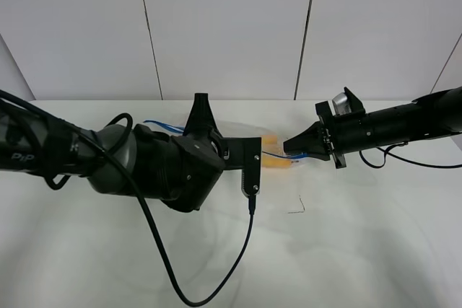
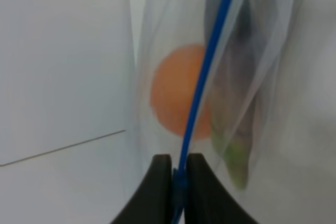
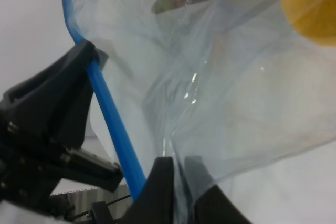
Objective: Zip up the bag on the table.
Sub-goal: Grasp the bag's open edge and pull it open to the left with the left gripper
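1. Currently the bag (image 1: 277,158) sits between the two arms, over the far middle of the table (image 1: 361,250). Exterior view does not settle whether its underside rests on the surface or hangs just above it.
2. Left gripper (image 2: 178,179): fingers pressed together on the blue zipper strip (image 2: 202,77). In the left wrist view the strip runs straight out from between the two black pads, with no gap visible either side of it.
3. Right gripper (image 1: 290,146): closed tip meets the bag's right-hand end in the exterior view. In the right wrist view its fingers pinch the clear film just beside the blue strip.
4. Right wrist view also shows the left claw across from it, clamped on the same strip. A short end of the strip pokes out beyond that claw.
5. Strip looks taut between the two pinch points; film below it is crinkled and folded.
6. Contents seen through the plastic, left wrist view: orange (image 2: 170,98) directly behind the strip, eggplant (image 2: 242,40) beside it with its green stem end nearer the claw.
7. Right wrist view: a rounded yellow-orange fruit (image 3: 310,3) at the frame edge; orange or pear, cannot tell.
8. Black cable (image 1: 180,279) from the left arm loops over the near side of the table.
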Robot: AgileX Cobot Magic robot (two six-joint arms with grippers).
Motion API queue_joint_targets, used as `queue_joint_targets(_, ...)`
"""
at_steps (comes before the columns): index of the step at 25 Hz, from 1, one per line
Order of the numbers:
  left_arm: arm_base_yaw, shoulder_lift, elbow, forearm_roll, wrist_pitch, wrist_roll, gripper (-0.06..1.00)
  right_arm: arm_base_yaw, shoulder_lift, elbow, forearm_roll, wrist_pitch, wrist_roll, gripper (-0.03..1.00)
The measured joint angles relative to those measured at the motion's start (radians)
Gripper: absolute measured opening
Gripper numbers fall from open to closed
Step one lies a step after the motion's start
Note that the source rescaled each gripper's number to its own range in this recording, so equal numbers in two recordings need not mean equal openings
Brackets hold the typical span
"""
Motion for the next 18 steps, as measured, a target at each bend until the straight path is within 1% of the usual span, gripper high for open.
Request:
queue_joint_targets(6,0.058,0.000,0.000,0.000,0.001,0.025,0.00,0.000,0.000,0.000,0.000,0.000,0.000,0.00)
queue_joint_targets(18,0.162,0.000,0.000,-0.001,0.000,0.026,0.00,0.000,0.000,0.000,0.000,0.025,0.000,0.00)
